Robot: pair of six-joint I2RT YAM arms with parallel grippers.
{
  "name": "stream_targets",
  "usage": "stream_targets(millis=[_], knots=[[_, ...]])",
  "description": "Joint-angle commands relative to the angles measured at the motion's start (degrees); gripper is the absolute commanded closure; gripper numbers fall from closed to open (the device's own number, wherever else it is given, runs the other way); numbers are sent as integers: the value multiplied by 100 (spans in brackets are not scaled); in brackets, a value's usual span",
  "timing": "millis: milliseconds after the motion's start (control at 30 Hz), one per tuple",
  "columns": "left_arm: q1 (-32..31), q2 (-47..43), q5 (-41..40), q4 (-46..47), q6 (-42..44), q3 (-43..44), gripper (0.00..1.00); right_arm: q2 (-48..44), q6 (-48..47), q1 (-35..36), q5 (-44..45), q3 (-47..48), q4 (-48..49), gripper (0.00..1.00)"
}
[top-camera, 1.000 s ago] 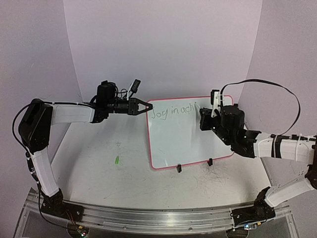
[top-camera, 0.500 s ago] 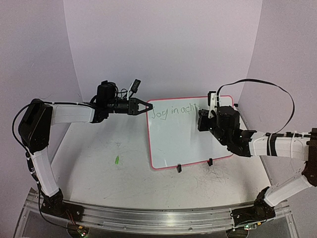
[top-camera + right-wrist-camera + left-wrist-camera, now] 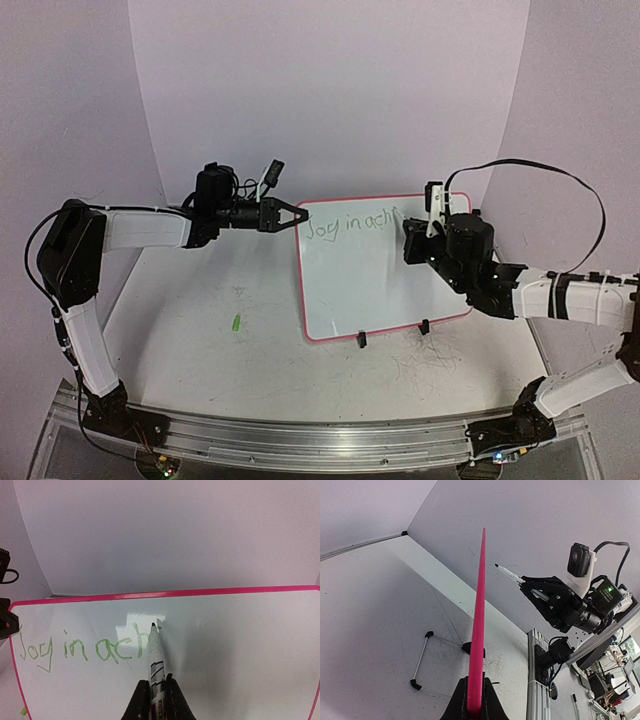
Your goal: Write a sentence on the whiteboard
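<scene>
The whiteboard stands tilted on the table, white with a pink rim. Green writing on it reads "Joy in ach". My left gripper is shut on the board's upper left corner. The left wrist view shows the rim edge-on between the jaws. My right gripper is shut on a white marker. The marker's tip sits at the board, just right of the "h" of the writing. The marker also shows in the left wrist view.
Two black clip feet hold the board's lower edge. A small green piece lies on the table left of the board. Grey scribbles mark the table in front. A wire stand lies behind the board.
My right gripper with the marker shifted slightly down and left half a second ago, then came back right. The left gripper and the board have not moved.
</scene>
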Motion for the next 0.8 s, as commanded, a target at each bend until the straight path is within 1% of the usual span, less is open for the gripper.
stream_targets(millis=[0, 467, 767], knots=[[-130, -94, -176, -103, 234, -38, 100, 120, 49, -24, 21, 21, 104, 100], [-129, -98, -169, -104, 232, -37, 100, 330, 105, -31, 160, -14, 61, 100], [-129, -113, -178, -104, 240, -37, 100, 313, 227, -23, 36, -123, -163, 100]])
